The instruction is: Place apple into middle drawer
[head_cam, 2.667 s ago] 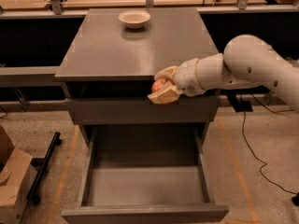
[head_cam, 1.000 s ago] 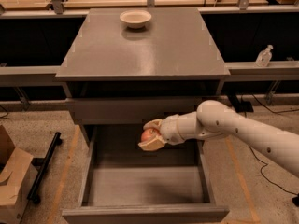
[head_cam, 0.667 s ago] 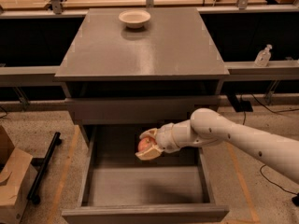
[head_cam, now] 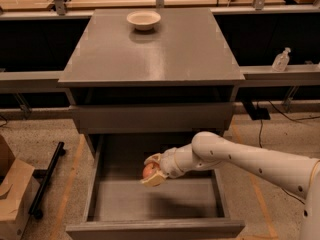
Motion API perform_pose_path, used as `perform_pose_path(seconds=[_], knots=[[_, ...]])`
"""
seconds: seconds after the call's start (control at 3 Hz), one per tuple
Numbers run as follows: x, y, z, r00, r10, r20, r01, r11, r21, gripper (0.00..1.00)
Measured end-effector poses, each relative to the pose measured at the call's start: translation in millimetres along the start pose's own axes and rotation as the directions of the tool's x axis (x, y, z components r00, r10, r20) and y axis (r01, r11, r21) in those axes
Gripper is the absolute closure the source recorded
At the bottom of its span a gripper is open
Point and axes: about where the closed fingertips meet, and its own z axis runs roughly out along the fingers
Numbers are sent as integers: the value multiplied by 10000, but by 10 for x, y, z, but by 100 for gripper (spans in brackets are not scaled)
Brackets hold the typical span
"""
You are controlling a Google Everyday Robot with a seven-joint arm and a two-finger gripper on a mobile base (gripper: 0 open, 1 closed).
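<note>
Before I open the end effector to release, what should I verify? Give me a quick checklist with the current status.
1. apple gripped in the end effector: ok, the fingers are closed on it.
2. middle drawer pulled open: ok, its grey floor shows.
3. End effector inside the drawer's outline: ok, it hangs over the floor, left of centre, between the side walls.
4. Landing spot free: ok, nothing else shows on the floor below.
5. Height of the apple above the floor: cannot tell from this single view.
6. upper drawer out of the way: ok, it looks shut, with the arm reaching in beneath it.
</note>
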Motion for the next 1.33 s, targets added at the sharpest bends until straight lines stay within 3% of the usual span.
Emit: perform_pose_path(seconds=[0.67,1.0,1.33], knots=[[466,59,551,9992,318,-244,-308,9987,396,100],[685,106,740,9966,815,-93,-806,9941,730,98],[803,101,835,9917,1269,229,-1286,9859,1074,81]])
